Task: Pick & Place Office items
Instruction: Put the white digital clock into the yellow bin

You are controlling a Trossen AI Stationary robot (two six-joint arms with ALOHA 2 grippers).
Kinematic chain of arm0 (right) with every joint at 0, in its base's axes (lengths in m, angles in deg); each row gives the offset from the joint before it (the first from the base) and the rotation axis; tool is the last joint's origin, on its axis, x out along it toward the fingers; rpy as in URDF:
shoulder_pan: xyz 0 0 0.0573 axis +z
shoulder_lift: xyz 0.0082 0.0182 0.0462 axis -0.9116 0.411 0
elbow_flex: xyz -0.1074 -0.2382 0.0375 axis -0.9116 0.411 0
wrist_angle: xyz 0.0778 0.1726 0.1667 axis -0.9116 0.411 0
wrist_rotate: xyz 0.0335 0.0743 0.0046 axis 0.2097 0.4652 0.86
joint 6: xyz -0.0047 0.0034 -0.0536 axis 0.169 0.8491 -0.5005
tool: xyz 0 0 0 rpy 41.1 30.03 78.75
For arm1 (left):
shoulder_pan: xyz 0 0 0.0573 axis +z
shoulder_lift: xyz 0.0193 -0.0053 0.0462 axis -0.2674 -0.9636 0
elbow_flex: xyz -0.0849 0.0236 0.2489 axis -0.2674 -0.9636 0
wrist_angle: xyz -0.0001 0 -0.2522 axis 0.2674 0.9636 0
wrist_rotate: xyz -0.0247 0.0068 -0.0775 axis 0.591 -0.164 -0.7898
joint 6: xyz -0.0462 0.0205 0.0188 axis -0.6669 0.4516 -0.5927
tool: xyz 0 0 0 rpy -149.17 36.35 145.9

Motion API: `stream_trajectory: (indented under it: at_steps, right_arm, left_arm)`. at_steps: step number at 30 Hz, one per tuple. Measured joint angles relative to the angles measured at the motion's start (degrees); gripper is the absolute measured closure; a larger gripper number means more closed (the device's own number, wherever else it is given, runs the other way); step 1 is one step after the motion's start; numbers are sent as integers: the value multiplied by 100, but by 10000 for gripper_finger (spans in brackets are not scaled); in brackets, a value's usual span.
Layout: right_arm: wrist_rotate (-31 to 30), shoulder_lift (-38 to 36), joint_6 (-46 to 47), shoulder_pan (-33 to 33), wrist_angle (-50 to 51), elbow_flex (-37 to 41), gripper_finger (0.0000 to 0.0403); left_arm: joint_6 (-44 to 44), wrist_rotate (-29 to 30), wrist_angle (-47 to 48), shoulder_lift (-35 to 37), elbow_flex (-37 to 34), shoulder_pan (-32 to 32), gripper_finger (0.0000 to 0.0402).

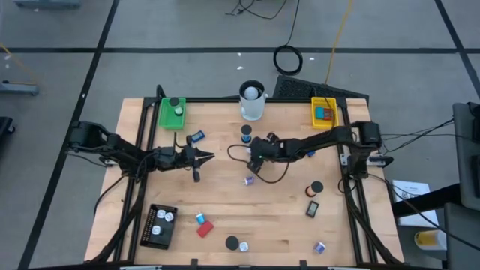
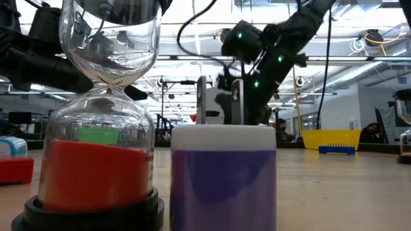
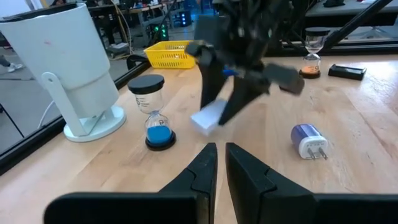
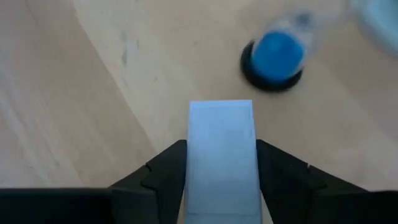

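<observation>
Nearest the low camera you had a purple-and-white cylinder (image 2: 223, 176), with a red-sand hourglass (image 2: 96, 115) just beside it to its left. Going left to right across the table, your left gripper (image 1: 201, 159) sat with its fingers (image 3: 202, 171) pressed together and holding nothing. Ahead of it lay a purple plug (image 3: 309, 140), well clear of its tips. Your right gripper (image 1: 255, 159) was above the table's middle, pinching a small white block (image 4: 221, 155) between its two fingers (image 4: 163, 171). Just beyond that block stood a blue-sand hourglass (image 4: 272, 57). The white cup (image 1: 253, 101) stood farther behind the right gripper.
</observation>
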Motion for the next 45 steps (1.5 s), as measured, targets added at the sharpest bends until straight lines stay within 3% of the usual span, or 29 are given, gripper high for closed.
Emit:
stream_trajectory:
  at_steps: [11,18,21,25,33,38,45]
  right_arm:
    - [-789,-2183,396,-1,1661,521,283]
    - [-489,-2965,412,-35,541,1448,272]
    - [-12,-2836,531,-17,-236,1836,249]
    - [38,-2389,582,167,-797,1842,205]
    - [-163,-1151,267,176,-563,968,129]
    - [-97,-654,136,-55,-10,424,113]
    - [512,-212,191,-408,259,-18,112]
  left_arm:
    - [-38,-2,54,2,-2,0,360]
    - [-21,-3,25,2,-2,-2,360]
    - [-34,-1,18,2,-2,-1,360]
    - [-16,1,-17,2,-2,0,360]
    - [-36,1,-21,2,-2,0,360]
    - [-35,-1,-11,2,-2,0,360]
    - [-42,1,22,2,-2,0,360]
